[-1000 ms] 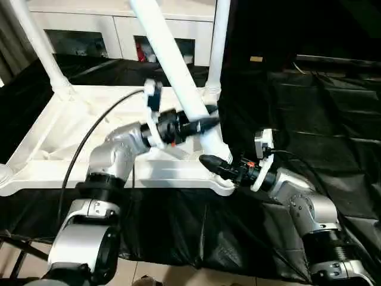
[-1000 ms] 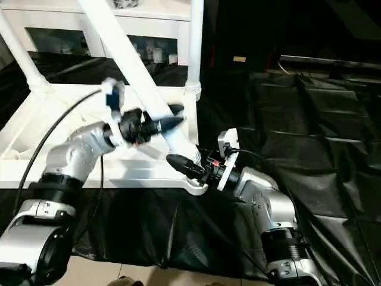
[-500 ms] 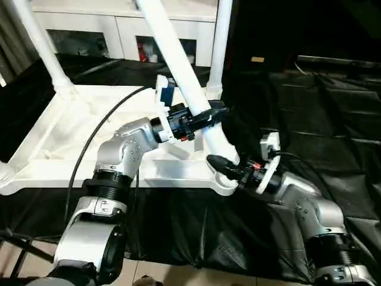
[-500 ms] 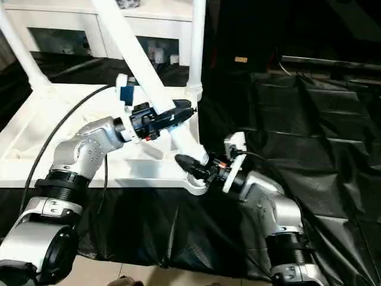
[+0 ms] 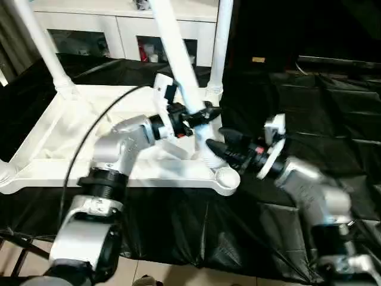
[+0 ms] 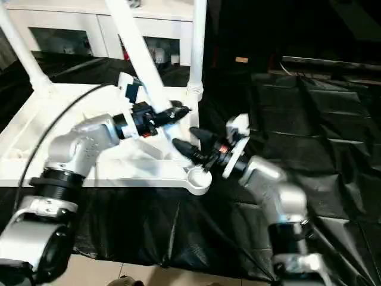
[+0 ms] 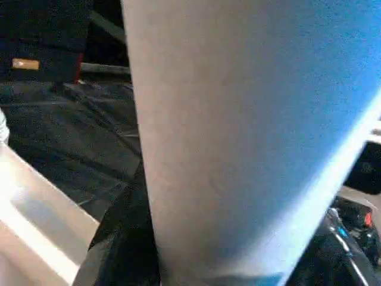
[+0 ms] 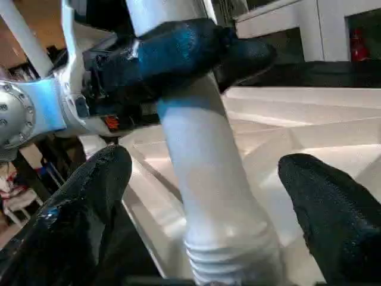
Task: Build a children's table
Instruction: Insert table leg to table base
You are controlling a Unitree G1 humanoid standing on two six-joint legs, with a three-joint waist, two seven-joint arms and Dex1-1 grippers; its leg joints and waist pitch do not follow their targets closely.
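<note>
The white tabletop (image 5: 59,173) lies underside up on black cloth. Two white legs stand in its far corners, one at the left (image 5: 41,44) and one at the right (image 5: 221,42). A third leg (image 5: 175,53) leans steeply over the near right corner, with my left gripper (image 5: 199,113) shut around it about halfway down. Its threaded lower end (image 8: 232,262) hangs just above the tabletop, beside the round corner socket (image 5: 227,177), which shows open. My right gripper (image 5: 216,137) is open, its fingers (image 8: 77,208) on either side of the leg's lower part, apart from it.
A white cabinet with glass doors (image 5: 89,30) stands behind the tabletop. Wrinkled black cloth (image 5: 321,95) covers the surface to the right. A black cable (image 5: 89,143) arcs over the tabletop to my left arm. Pale floor (image 5: 178,277) shows at the near edge.
My right gripper has opened and drawn back from the leg's foot. The leg now stands steeper, and the near right socket has come into view.
</note>
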